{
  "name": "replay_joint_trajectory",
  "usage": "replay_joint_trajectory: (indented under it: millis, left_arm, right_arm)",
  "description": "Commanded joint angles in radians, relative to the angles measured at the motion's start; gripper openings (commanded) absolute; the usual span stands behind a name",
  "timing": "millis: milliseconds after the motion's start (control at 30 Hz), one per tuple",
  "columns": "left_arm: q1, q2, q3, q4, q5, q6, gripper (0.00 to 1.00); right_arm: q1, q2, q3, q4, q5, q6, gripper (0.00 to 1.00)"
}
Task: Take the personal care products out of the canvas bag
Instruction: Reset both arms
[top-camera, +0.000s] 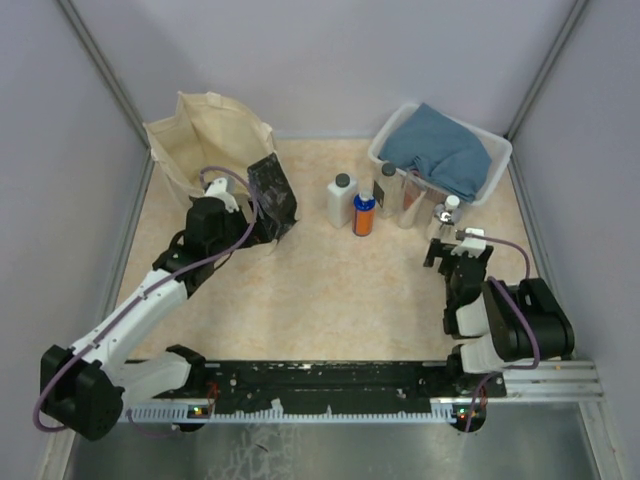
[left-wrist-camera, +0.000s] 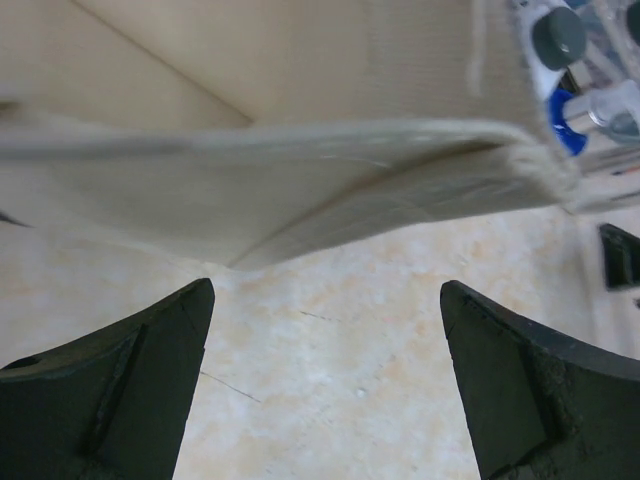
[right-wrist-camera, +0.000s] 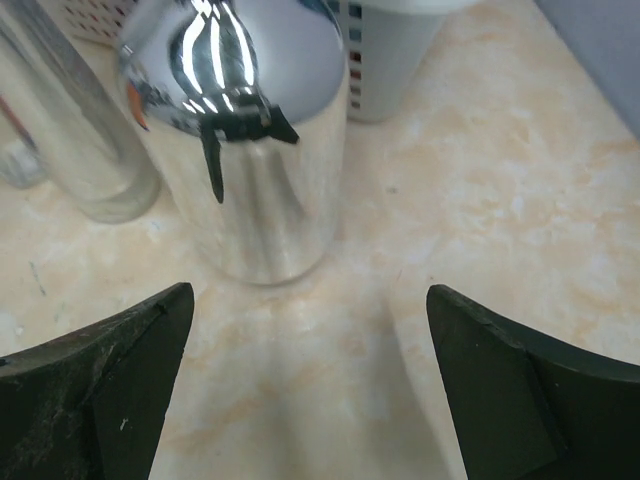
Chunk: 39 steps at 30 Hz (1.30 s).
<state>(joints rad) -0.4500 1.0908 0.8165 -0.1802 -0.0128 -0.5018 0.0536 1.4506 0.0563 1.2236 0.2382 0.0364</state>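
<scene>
The cream canvas bag (top-camera: 213, 140) stands slumped at the back left, its dark printed panel (top-camera: 273, 193) facing right. My left gripper (top-camera: 240, 206) is open just in front of it, holding nothing. In the left wrist view the bag's edge (left-wrist-camera: 300, 175) lies just beyond the open gripper (left-wrist-camera: 327, 290). Out on the table stand a white bottle with a grey cap (top-camera: 341, 200), a blue-and-orange bottle (top-camera: 365, 214), two clear bottles (top-camera: 388, 190) and a shiny silver bottle (top-camera: 446, 214). My right gripper (top-camera: 457, 249) is open just short of the silver bottle (right-wrist-camera: 250, 150), with bare table between the fingers of that gripper (right-wrist-camera: 310, 292).
A white plastic basket (top-camera: 494, 170) holding a blue cloth (top-camera: 440, 150) stands at the back right, right behind the bottles; its wall (right-wrist-camera: 390, 50) shows past the silver bottle. A clear bottle (right-wrist-camera: 70, 130) stands to that bottle's left. Grey walls close in on three sides.
</scene>
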Motion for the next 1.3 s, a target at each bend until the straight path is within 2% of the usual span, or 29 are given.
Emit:
replay_joint_trajectory:
  millis: [0,200,333,600,800,900,1000,1200,1267]
  left_arm:
    - [-0.005,-0.061,-0.072,0.169,-0.189,0.125,1.0]
    - [-0.007,-0.053,-0.086,0.225,-0.258,0.175,1.0]
    - [-0.005,-0.036,-0.089,0.244,-0.259,0.194,1.0]
    - [-0.006,-0.025,-0.143,0.345,-0.301,0.306,1.0]
    - [-0.005,-0.07,-0.275,0.566,-0.313,0.352,1.0]
    - [-0.005,-0.079,-0.347,0.706,-0.322,0.357,1.0]
    - [-0.006,-0.055,-0.361,0.767,-0.3,0.379,1.0]
    - [-0.006,-0.001,-0.355,0.809,-0.315,0.389,1.0]
    - [-0.006,-0.014,-0.364,0.822,-0.335,0.439,1.0]
  right_arm:
    - [-0.012,0.015,0.005,0.264,-0.084,-0.03,0.99]
    - [-0.011,-0.012,0.069,0.103,-0.125,-0.04,0.99]
    - [-0.012,-0.01,0.064,0.114,-0.147,-0.05,0.99]
    - [0.033,0.006,-0.024,0.306,-0.129,-0.105,0.99]
    - [0.019,-0.002,0.034,0.183,-0.106,-0.069,0.99]
    - [0.003,0.004,-0.018,0.284,-0.079,-0.037,0.99]
    - [-0.019,0.03,-0.063,0.407,-0.059,-0.007,0.99]
    - [-0.017,-0.004,0.042,0.151,-0.088,-0.02,0.99]
    - [-0.005,-0.006,0.08,0.099,-0.087,-0.034,0.99]
